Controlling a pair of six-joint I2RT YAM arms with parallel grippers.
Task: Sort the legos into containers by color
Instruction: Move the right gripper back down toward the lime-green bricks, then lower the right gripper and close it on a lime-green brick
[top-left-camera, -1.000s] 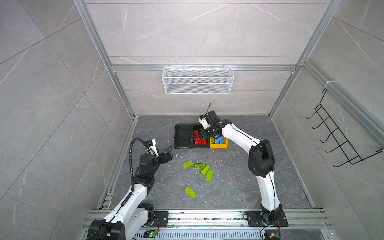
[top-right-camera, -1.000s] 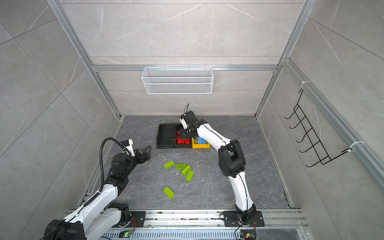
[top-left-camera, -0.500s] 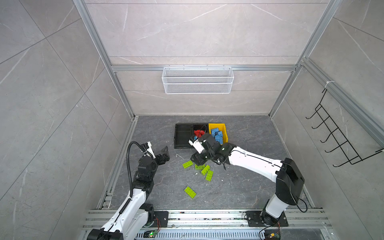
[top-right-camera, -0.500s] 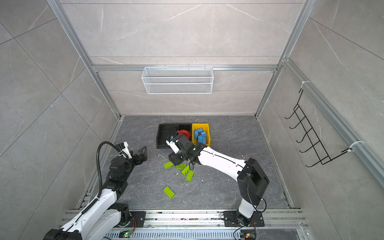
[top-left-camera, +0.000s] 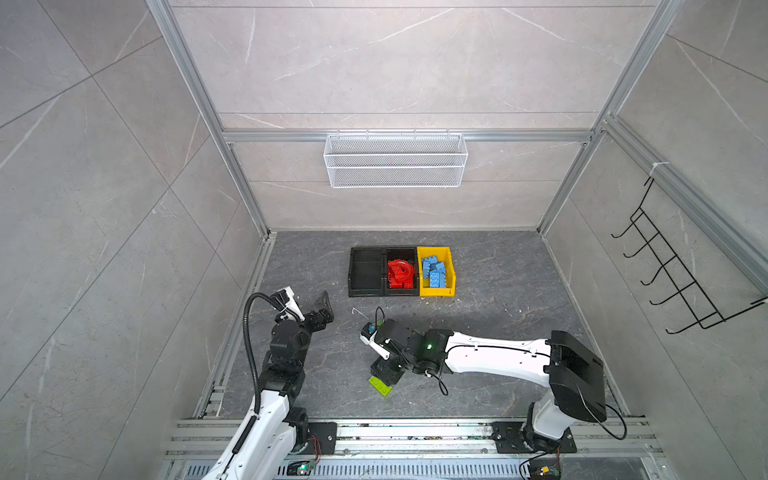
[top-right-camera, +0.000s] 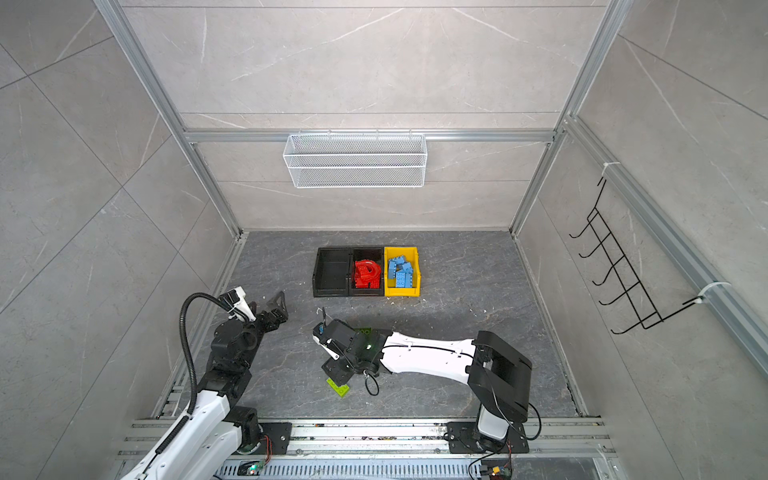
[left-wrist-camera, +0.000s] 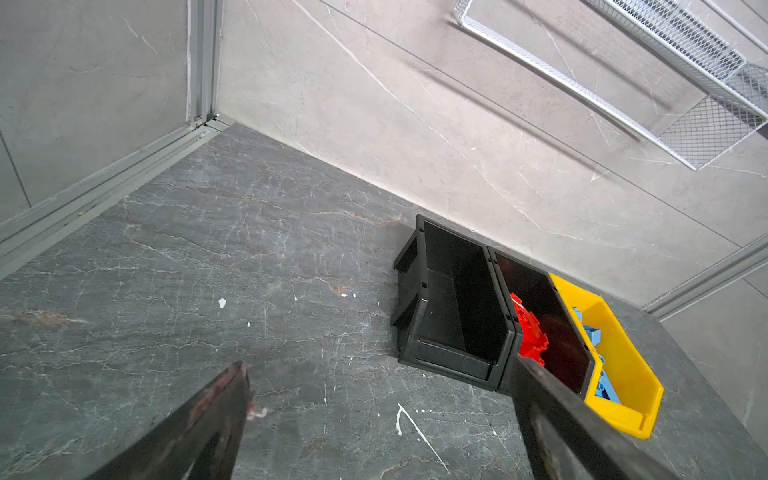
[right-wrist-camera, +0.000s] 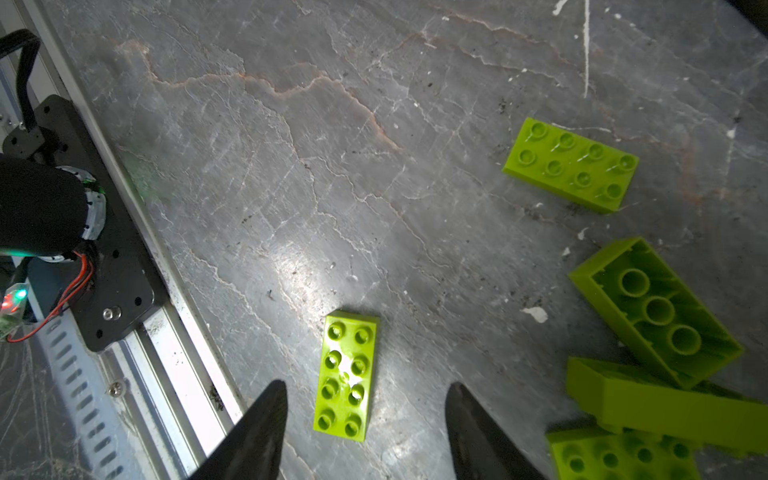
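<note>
The right tool (right-wrist-camera: 365, 388) hangs low over the table (right-wrist-camera: 332, 166). Its fingers are apart, one on each side of a flat lime green brick (right-wrist-camera: 345, 374), and they do not touch it. More green bricks (right-wrist-camera: 571, 164) lie close by, a little farther back. The left tool (left-wrist-camera: 380, 370) is wide apart above the left side of the table. At the far side, the middle black bin (top-left-camera: 401, 250) holds the red legos (top-left-camera: 400, 274). The yellow bin (top-left-camera: 436, 293), touching it on the right, holds the blue legos (top-left-camera: 434, 272).
</note>
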